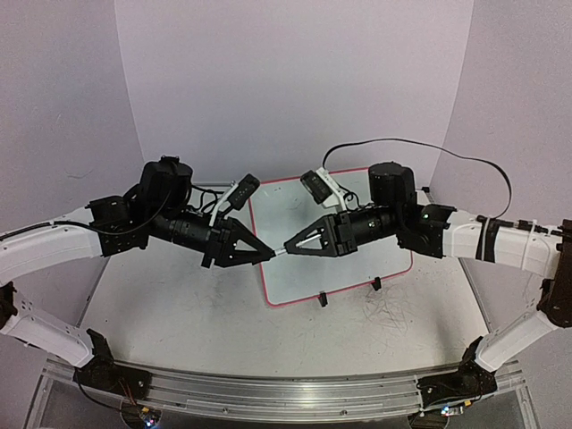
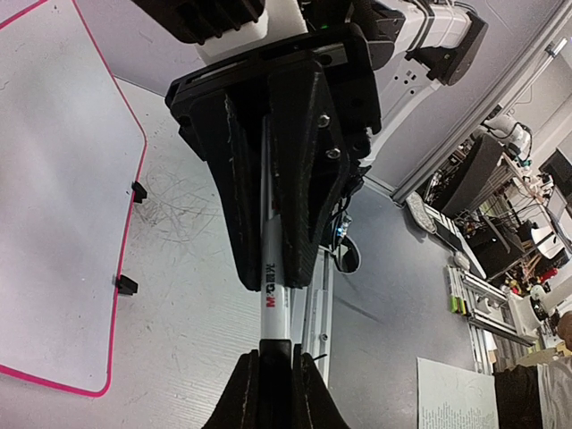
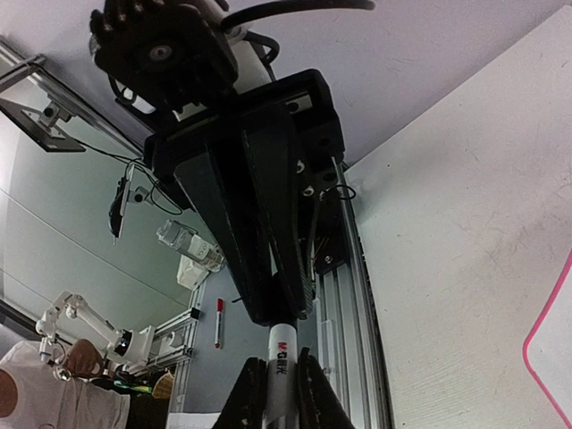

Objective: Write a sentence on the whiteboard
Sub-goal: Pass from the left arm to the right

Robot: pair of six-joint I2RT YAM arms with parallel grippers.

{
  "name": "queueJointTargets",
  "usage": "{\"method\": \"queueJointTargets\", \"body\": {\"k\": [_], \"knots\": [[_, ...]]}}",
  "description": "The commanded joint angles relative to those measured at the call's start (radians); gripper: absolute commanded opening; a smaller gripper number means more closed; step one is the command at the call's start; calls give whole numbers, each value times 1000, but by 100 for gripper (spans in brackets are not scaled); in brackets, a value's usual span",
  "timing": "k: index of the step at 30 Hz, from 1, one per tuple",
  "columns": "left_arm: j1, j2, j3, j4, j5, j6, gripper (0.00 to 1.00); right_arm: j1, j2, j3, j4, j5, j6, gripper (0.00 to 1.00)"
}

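From above, my left hand (image 1: 264, 256) and my right hand (image 1: 288, 248) meet tip to tip over the whiteboard (image 1: 304, 279), both closed on one white marker (image 1: 277, 252) that bridges the short gap between them. The whiteboard lies flat on the tabletop (image 1: 179, 313), turned at an angle, with its pink rim and two black clips (image 1: 323, 301) on the near edge; my hands hang above its left part. Through my left wrist camera, my own fingers (image 2: 243, 393) pinch the near end of the marker at the bottom of the picture, while my right hand (image 2: 273, 284) faces me and clamps the marker farther along its barrel, just beyond the printed label. The whiteboard fills the left side below, on the scribbled tabletop. Through my right wrist camera, my fingers (image 3: 308, 393) grip the marker at the bottom, my left hand (image 3: 279, 315) clamps it just ahead, and a rounded corner of the whiteboard shows at the right edge.
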Motion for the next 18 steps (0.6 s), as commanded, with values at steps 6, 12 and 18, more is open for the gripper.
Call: {"method": "queueJointTargets", "body": {"k": [6, 12, 18], "knots": [[-3, -3, 32, 15, 34, 11, 0, 4, -15, -20, 53, -6, -8, 0], [-3, -9, 25, 9, 19, 13, 45, 6, -33, -34, 60, 16, -7, 0], [-3, -1, 13, 6, 37, 17, 52, 5, -50, -49, 69, 32, 2, 0]]}}
